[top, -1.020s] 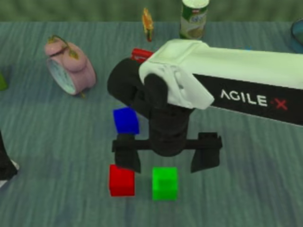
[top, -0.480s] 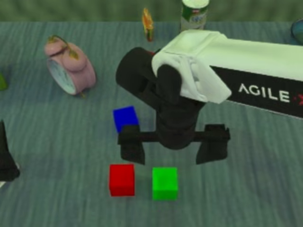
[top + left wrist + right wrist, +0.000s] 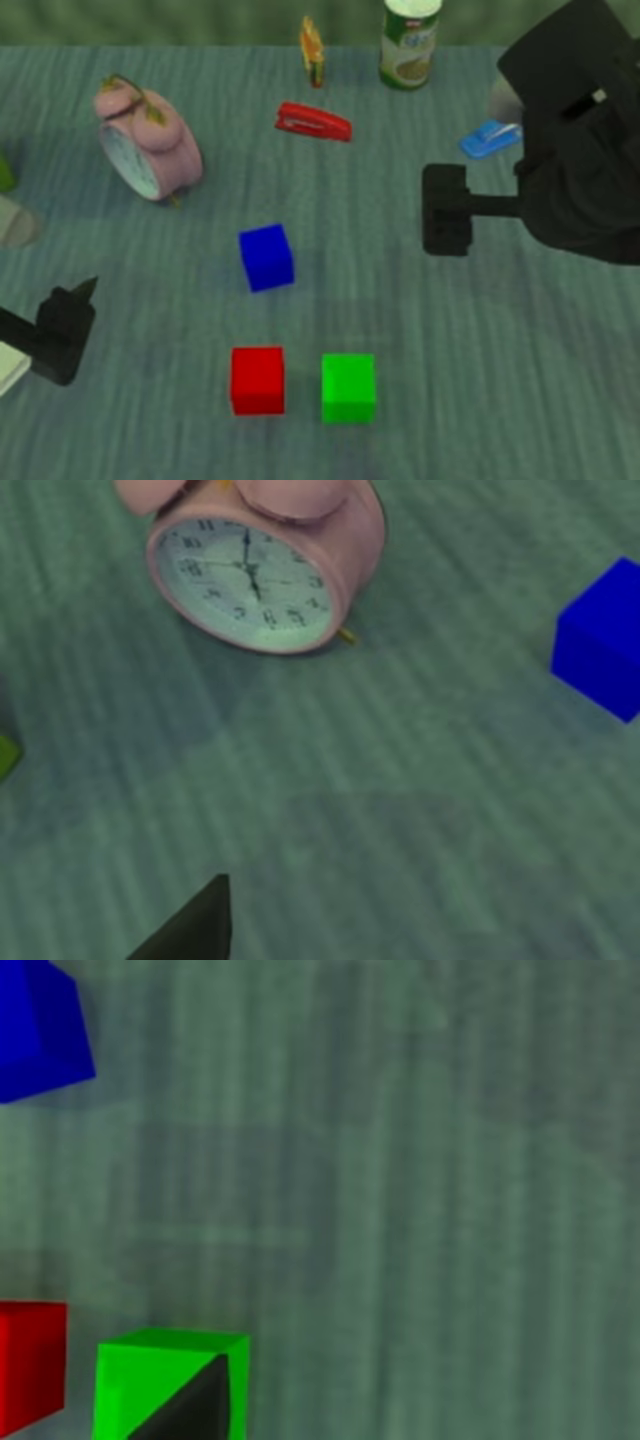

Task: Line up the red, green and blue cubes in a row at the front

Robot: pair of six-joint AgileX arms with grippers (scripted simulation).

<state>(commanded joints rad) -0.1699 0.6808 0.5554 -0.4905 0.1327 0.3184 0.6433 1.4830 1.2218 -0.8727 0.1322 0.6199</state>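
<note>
Blue cube (image 3: 266, 257): turned slightly askew, no long axis, no markings; lies behind the red cube (image 3: 257, 380). Green cube (image 3: 348, 387): just beside the red cube, square-on, a gap between. Alarm clock (image 3: 148, 143): dial numerals 10–12 legible, behind-left of the blue cube. Right gripper (image 3: 470, 210): well right of the blue cube, empty; finger spread cannot be told. Left gripper (image 3: 62, 330): left of the red cube, likewise.

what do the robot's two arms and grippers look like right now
Both are mostly matt black. The right gripper shows a blocky black finger on a thin black crossbar, leading into a bulky, rounded black wrist housing with a small pale mark. The left gripper is a chunky black block with a pointed corner, and a whitish arm segment shows at the picture's edge.
</note>
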